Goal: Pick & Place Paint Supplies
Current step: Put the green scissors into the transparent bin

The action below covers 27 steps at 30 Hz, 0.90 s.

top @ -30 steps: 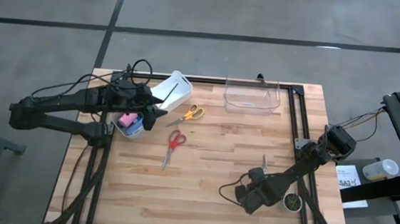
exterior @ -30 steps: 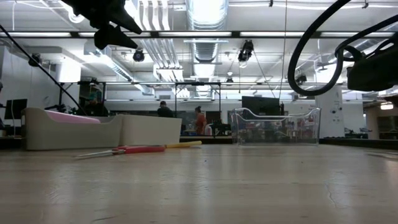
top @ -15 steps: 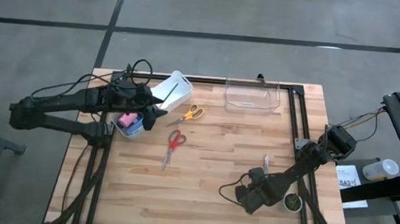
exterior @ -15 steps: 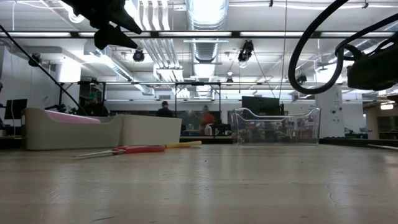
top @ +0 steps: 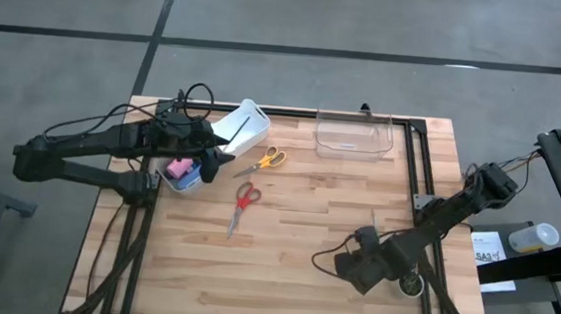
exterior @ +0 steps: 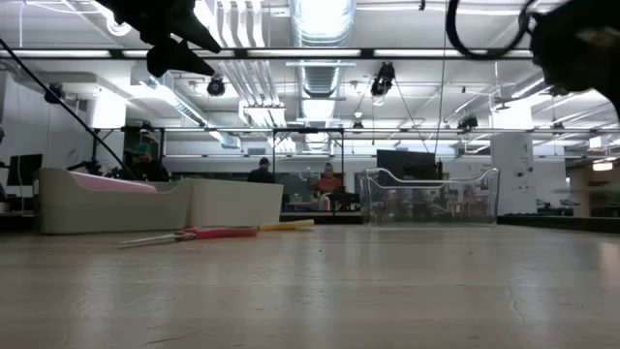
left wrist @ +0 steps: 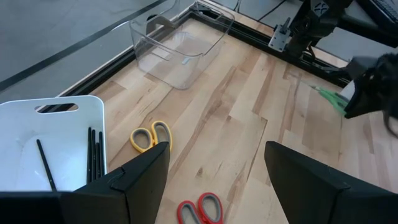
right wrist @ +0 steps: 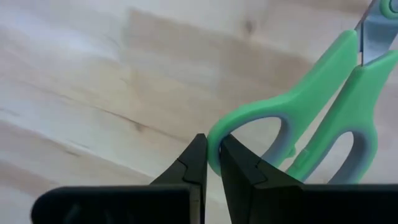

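Even, bright light comes from the ceiling strip lamps (exterior: 320,19), which glare white in the low view. The table (top: 303,259) shows only faint, soft shadows beneath the arms. In the low view the near table surface is blurred, and the room behind looks hazy.

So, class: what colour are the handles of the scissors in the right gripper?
Green with grey lining on the scissors, clearest in the right wrist view.
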### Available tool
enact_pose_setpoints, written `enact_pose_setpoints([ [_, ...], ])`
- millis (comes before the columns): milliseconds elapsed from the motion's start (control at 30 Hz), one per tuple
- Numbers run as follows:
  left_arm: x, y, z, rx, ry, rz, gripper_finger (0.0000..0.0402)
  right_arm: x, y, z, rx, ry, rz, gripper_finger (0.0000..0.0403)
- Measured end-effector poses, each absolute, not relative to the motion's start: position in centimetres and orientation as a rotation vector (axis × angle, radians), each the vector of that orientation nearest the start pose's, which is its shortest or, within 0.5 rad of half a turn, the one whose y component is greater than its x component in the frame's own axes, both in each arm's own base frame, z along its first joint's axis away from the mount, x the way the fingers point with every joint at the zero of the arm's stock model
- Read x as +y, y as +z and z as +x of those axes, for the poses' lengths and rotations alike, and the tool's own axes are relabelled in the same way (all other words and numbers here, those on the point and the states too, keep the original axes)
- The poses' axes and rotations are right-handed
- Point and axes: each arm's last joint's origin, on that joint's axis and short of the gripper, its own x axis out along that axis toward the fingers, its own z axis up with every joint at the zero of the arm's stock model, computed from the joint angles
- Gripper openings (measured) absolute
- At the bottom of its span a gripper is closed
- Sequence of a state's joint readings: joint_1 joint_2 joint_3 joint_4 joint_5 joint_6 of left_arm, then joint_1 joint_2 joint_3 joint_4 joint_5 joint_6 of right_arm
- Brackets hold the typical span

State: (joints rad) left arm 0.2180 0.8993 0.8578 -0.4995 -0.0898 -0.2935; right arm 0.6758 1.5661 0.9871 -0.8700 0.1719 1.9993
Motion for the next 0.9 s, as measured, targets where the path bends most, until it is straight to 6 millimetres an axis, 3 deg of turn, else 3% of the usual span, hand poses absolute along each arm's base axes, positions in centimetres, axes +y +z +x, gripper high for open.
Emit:
enact_pose_setpoints([
  [200,4.3,31.0,18.1,0.494,0.378,-0.318,0.0271,14.7,21.9,20.5,0.952,-0.830,0.967,0.0024],
  [433,4.3,31.0,18.1,0.494,0.378,-0.318,0.0271,11.0,25.3,20.4,0.577,-0.825,0.777,0.0024],
  [767,4.3,31.0,18.1,0.494,0.378,-0.319,0.0271,5.4,29.1,21.1,0.139,-1.033,0.394,0.0024],
  [900,4.3,31.0,18.1,0.494,0.378,-0.318,0.0271,3.6,29.9,21.5,0.093,-1.116,0.311,0.0024],
])
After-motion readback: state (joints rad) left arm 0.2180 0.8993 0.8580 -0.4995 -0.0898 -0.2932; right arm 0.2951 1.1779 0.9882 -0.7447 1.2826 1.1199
